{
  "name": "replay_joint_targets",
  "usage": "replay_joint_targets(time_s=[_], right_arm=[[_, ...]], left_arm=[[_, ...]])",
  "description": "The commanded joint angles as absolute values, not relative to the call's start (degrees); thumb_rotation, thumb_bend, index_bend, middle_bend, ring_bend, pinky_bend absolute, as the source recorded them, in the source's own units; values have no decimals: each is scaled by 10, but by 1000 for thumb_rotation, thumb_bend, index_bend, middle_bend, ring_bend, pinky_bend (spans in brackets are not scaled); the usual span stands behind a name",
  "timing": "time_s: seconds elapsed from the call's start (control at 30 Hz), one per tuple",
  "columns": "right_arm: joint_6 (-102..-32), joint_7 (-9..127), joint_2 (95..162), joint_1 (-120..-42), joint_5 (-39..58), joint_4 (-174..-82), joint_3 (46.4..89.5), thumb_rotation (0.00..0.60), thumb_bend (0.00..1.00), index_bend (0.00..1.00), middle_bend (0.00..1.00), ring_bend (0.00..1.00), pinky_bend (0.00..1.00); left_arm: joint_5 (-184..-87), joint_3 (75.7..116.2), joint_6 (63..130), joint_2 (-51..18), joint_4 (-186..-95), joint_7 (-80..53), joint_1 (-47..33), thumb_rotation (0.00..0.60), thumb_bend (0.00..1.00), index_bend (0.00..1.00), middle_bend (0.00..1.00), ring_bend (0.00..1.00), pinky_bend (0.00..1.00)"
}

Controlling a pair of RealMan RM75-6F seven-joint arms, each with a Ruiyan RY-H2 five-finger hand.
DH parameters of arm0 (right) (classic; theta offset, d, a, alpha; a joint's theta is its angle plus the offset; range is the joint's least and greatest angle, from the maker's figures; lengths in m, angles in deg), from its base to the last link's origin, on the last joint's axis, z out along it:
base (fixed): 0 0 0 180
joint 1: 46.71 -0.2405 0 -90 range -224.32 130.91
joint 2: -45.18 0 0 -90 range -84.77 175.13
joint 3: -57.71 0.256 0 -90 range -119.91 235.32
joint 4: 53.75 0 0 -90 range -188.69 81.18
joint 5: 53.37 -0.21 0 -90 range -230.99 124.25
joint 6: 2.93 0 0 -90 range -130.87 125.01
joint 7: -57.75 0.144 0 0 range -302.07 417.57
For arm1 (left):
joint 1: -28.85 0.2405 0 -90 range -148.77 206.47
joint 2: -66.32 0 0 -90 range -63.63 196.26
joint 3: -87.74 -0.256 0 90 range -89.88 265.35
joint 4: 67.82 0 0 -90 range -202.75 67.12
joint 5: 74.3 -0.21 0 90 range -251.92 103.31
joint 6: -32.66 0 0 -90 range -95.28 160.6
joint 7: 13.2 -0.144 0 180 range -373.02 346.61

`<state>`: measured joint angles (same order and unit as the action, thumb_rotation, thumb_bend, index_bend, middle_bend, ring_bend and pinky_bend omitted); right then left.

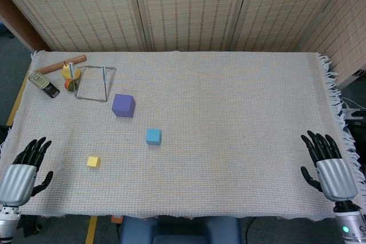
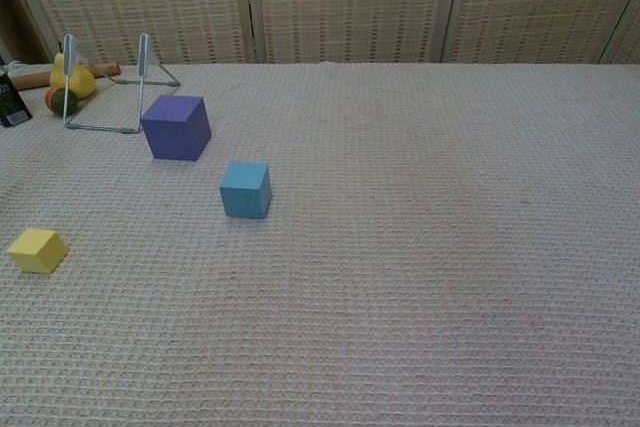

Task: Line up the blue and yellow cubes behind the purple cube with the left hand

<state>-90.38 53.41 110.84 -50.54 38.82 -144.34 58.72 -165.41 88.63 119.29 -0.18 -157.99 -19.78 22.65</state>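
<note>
The purple cube [image 1: 123, 106] [image 2: 177, 127] sits on the cloth toward the left rear. A smaller blue cube [image 1: 153, 136] [image 2: 245, 189] lies in front of it and slightly right. The small yellow cube [image 1: 93, 162] [image 2: 37, 250] lies nearer the front left. My left hand [image 1: 26, 167] hovers at the front left edge, fingers spread, holding nothing, well left of the yellow cube. At the front right edge my right hand [image 1: 327, 161] is likewise empty with fingers apart. Neither hand shows in the chest view.
A wire stand [image 1: 94, 83] [image 2: 110, 82] stands behind-left of the purple cube. Beside it are small fruit [image 1: 71, 78] [image 2: 68, 85], a wooden stick [image 1: 62, 64] and a dark remote-like object [image 1: 44, 84]. The woven cloth [image 1: 229, 112] covers the table; wicker screens stand behind.
</note>
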Motion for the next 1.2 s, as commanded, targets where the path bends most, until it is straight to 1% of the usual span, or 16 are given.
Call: replay_joint_targets(time_s=[0.03, 0.17, 0.23, 0.3, 0.33, 0.43, 0.47, 0.5, 0.53, 0.57, 0.63, 0.67, 0.77, 0.87, 1.0, 1.2], right_arm=[[-916, 536, 1106, -500, 396, -1444, 584, 600, 129, 0, 0, 0, 0], [-920, 543, 1102, -496, 398, -1443, 582, 600, 129, 0, 0, 0, 0], [-924, 549, 1099, -494, 400, -1443, 581, 600, 129, 0, 0, 0, 0], [-929, 552, 1096, -492, 402, -1442, 580, 600, 130, 0, 0, 0, 0], [-930, 554, 1095, -491, 403, -1443, 580, 600, 129, 0, 0, 0, 0], [-933, 561, 1090, -489, 404, -1446, 580, 600, 129, 0, 0, 0, 0], [-933, 562, 1090, -489, 404, -1447, 580, 600, 129, 0, 0, 0, 0], [-933, 563, 1089, -489, 405, -1447, 580, 600, 129, 0, 0, 0, 0], [-932, 563, 1089, -489, 405, -1448, 580, 600, 129, 0, 0, 0, 0], [-931, 562, 1088, -489, 404, -1448, 580, 600, 129, 0, 0, 0, 0], [-925, 562, 1089, -491, 402, -1448, 581, 600, 129, 0, 0, 0, 0], [-922, 560, 1089, -493, 400, -1448, 581, 600, 129, 0, 0, 0, 0], [-909, 557, 1089, -496, 391, -1449, 581, 600, 129, 0, 0, 0, 0], [-905, 556, 1087, -496, 387, -1452, 582, 600, 129, 0, 0, 0, 0], [-909, 558, 1085, -494, 385, -1455, 584, 600, 129, 0, 0, 0, 0], [-899, 559, 1083, -497, 375, -1456, 588, 600, 129, 0, 0, 0, 0]], left_arm=[[-1661, 883, 1190, -2, -1582, -197, 224, 600, 387, 0, 0, 0, 218], [-1707, 867, 1181, -7, -1585, -157, 208, 600, 385, 0, 18, 15, 177], [-1727, 856, 1161, -9, -1593, -131, 193, 600, 382, 0, 28, 17, 191], [-1736, 859, 1142, -18, -1608, -158, 178, 600, 378, 0, 44, 35, 253], [-1737, 863, 1135, -26, -1614, -184, 172, 600, 377, 0, 79, 75, 316], [-1727, 883, 1105, -54, -1643, -272, 151, 600, 377, 4, 314, 335, 639], [-1722, 891, 1098, -64, -1651, -293, 145, 600, 376, 26, 473, 494, 816], [-1711, 899, 1082, -74, -1663, -320, 135, 600, 376, 45, 572, 587, 896], [-1701, 904, 1069, -80, -1674, -338, 128, 600, 376, 80, 717, 720, 974], [-1691, 910, 1057, -86, -1685, -353, 120, 600, 377, 118, 850, 840, 1000], [-1668, 926, 1035, -105, -1703, -379, 103, 600, 378, 156, 965, 955, 1000], [-1659, 933, 1028, -114, -1707, -391, 96, 600, 379, 173, 996, 992, 1000], [-1611, 952, 992, -136, -1720, -426, 73, 600, 378, 190, 1000, 1000, 1000], [-1539, 978, 952, -153, -1730, -453, 45, 600, 379, 193, 1000, 1000, 1000], [-1446, 1005, 911, -176, -1719, -486, 4, 600, 379, 183, 1000, 1000, 1000], [-1373, 1023, 899, -215, -1679, -526, -44, 600, 356, 110, 1000, 1000, 1000]])
